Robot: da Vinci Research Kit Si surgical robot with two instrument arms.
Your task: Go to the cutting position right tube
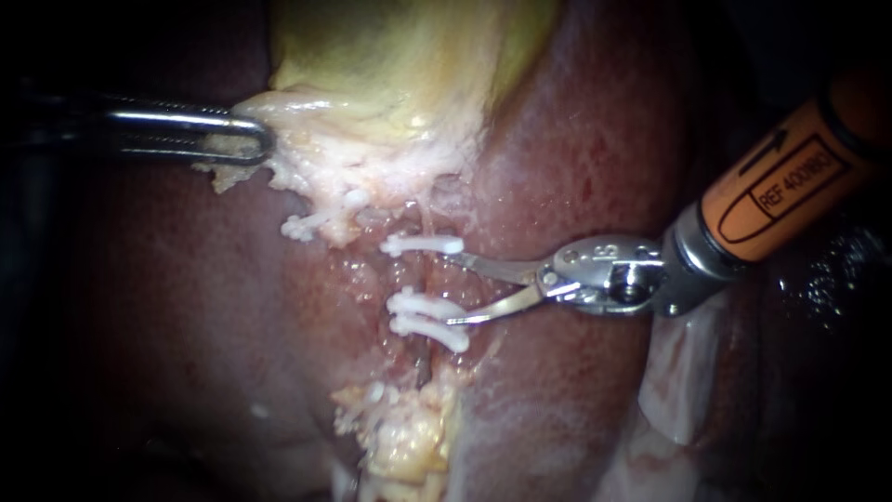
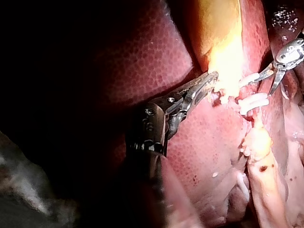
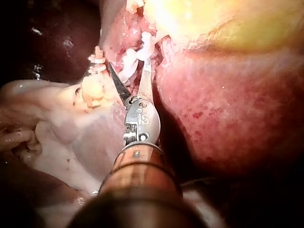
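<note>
At the left, my left instrument [image 1: 258,139] pinches the pale tissue [image 1: 316,163] at the gallbladder's [image 1: 390,65] lower edge, its jaws closed on it from two sides. I judge that this hold draws the edge leftward, so that what hangs below it lies taut and exposed over the liver [image 1: 158,307]. Just right of that grip, a small white clip [image 1: 299,227] sits on a short strand.

Further right, the right tube [image 1: 420,279] runs down the groove in the liver from the gallbladder's edge. An upper clip [image 1: 423,244] crosses it, and a pair of clips [image 1: 423,318] crosses it lower down, leaving a bare stretch between them. That gap looks like the place meant for the cut.

My right instrument [image 1: 457,286] comes in from the right with its two blades spread and holding nothing. One tip is by the upper clip and the other by the pair. The tube lies just ahead of the open blades and is not clearly between them, so a short advance seems needed.
</note>
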